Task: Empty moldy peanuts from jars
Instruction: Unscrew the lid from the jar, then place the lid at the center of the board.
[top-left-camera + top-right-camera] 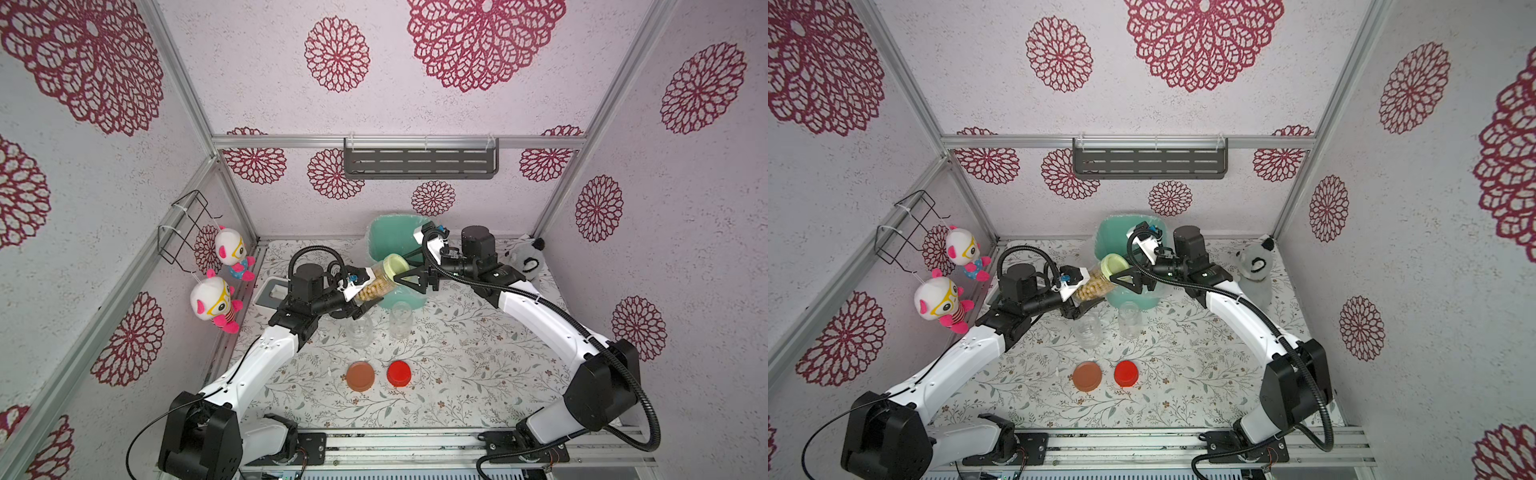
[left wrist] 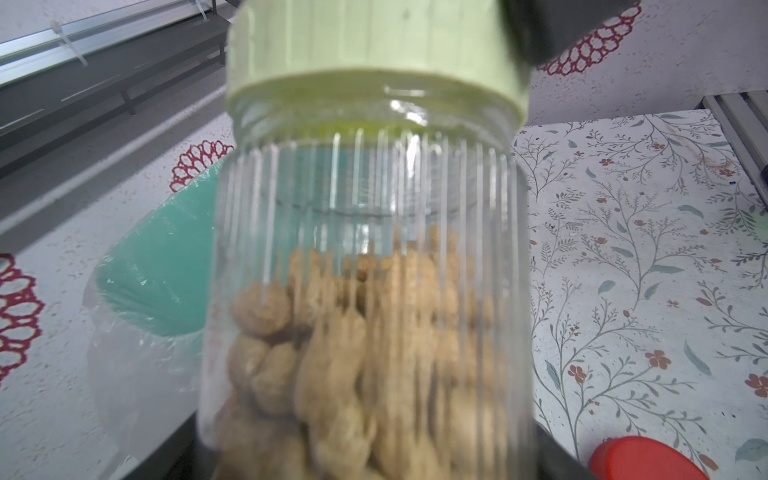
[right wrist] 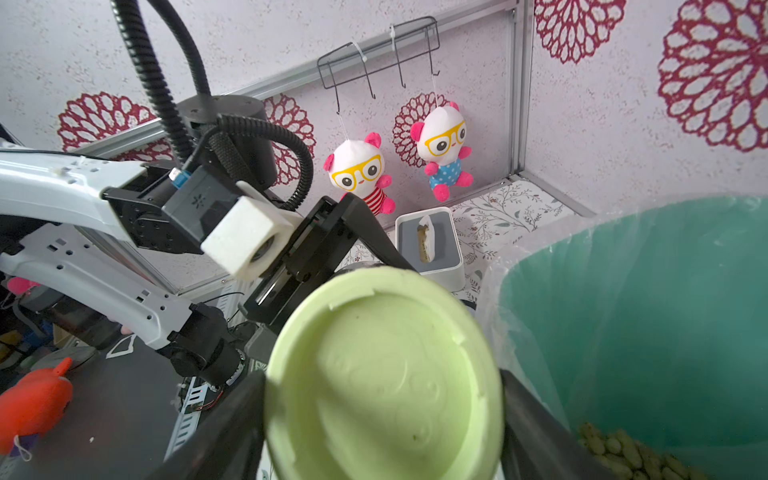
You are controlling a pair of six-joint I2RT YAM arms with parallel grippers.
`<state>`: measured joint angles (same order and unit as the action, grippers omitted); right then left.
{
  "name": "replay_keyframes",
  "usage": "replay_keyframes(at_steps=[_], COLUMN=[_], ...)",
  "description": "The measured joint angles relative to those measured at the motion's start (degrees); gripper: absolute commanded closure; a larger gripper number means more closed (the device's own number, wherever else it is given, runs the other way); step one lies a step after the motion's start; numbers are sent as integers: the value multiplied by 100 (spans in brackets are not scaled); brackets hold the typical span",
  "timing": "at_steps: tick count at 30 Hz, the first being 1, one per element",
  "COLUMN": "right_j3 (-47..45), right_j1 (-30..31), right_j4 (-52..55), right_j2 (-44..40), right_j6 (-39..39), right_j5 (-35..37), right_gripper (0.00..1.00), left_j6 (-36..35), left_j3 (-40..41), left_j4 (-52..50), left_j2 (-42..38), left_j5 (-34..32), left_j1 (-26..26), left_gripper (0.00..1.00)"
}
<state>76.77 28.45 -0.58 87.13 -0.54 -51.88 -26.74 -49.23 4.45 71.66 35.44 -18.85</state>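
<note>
The left hand (image 1: 363, 295) is clamped on the tilted jar (image 1: 377, 283) of peanuts (image 2: 353, 353), held above the worktop (image 1: 457, 353) at the bin's (image 1: 388, 235) 6 o'clock; the right hand (image 1: 400, 269) is closed on its pale green lid (image 3: 382, 374). Two empty jars (image 1: 360, 330) stand at its 6 o'clock.

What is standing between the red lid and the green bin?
An empty clear jar with no lid on it stands between the red lid and the green bin. Both top views show it.
</note>
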Motion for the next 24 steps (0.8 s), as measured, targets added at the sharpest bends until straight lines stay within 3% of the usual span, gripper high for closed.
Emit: replay_keyframes(at_steps=[4, 8, 12, 24], right_j3=[-358, -743, -951, -1593], right_j1=[-107, -160, -164, -164], right_j4=[-361, -621, -505, 1921], right_j2=[-308, -673, -1073, -2645], right_j6=[55, 55, 120, 1709], right_j5=[50, 192, 435, 1456], right_gripper=[92, 100, 100, 100], left_j6=[13, 22, 24, 101], left_j3=[-33, -37, -37, -37], left_j4=[2, 15, 35, 321], left_j2=[-2, -2, -2, -2], left_j5=[9, 7, -31, -466], left_j1=[0, 0, 0, 4], left_gripper=[100, 100, 100, 100])
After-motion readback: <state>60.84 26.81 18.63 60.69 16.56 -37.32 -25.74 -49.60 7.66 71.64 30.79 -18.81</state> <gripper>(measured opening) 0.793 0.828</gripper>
